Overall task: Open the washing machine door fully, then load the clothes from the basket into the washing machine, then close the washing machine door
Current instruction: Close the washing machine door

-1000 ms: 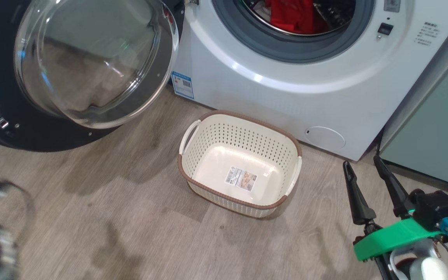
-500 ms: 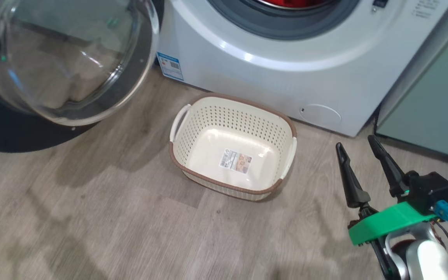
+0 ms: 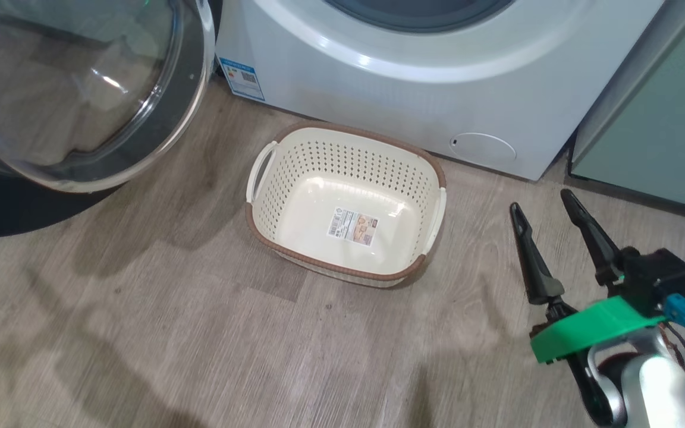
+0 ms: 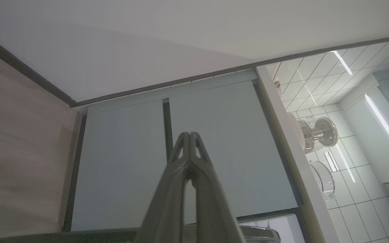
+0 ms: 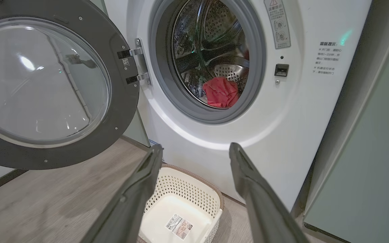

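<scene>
Plainly, the right pincer (image 3: 540,200) was held spread apart; the basket (image 3: 342,129) was seen to its left, the washer (image 3: 378,101) ahead. The left pincer (image 4: 190,134) was seen pressed together.

Low on the left of the washing machine (image 3: 378,89) front, a blue-topped sticker (image 3: 241,77) bears a square code, its print too small to read; right of the drum opening, a block of dark Chinese print (image 5: 328,58), headed 温馨提示 as far as it shows; higher up, a tall label (image 5: 277,22) with a red warning triangle; a small printed tag (image 5: 126,62) by the washing machine door (image 5: 120,101) hinge, unreadable; on the basket (image 3: 342,157) floor, a barcode label (image 3: 352,226), wording unreadable.
</scene>
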You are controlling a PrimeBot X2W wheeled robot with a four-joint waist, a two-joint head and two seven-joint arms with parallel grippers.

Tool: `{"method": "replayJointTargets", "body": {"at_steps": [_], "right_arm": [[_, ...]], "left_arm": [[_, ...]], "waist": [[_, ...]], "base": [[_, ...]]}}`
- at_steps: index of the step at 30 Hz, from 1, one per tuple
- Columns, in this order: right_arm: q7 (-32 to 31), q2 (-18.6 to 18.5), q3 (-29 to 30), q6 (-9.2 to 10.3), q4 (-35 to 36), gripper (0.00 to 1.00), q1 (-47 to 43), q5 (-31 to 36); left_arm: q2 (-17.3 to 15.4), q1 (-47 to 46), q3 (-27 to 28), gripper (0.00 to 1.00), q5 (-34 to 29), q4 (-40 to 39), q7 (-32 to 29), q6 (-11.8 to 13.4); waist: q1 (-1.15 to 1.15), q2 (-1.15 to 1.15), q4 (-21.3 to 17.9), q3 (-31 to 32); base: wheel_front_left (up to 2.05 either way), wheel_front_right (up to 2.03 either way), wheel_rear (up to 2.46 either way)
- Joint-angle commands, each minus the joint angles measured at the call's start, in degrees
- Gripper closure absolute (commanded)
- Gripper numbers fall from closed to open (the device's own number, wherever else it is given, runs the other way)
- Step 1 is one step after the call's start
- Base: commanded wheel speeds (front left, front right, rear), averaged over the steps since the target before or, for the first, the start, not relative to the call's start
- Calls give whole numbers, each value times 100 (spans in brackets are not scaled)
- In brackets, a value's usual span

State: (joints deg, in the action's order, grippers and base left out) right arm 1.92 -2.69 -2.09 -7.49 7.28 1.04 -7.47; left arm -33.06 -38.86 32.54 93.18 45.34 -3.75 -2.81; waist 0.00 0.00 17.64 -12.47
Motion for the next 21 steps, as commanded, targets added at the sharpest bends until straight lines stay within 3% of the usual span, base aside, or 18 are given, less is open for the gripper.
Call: {"method": "replayJointTargets", "body": {"at_steps": [1,8,21], "right_arm": [[-57,-19,-175,0,245,0,230,61],[-175,-19,-314,0,454,0,328,89],[-181,-19,-254,0,499,0,329,121]], "left_arm": [[-452,-169,-27,100,-89,-73,-141,-52],[-513,-344,-422,100,-139,351,-888,-129],[-571,-343,-566,100,-18,537,-1726,-304]], "waist": [[0,0,-19,-42],[0,0,-94,-208],[0,0,-113,-353]], "base": [[0,0,0],[0,0,0],[0,0,0]]}}
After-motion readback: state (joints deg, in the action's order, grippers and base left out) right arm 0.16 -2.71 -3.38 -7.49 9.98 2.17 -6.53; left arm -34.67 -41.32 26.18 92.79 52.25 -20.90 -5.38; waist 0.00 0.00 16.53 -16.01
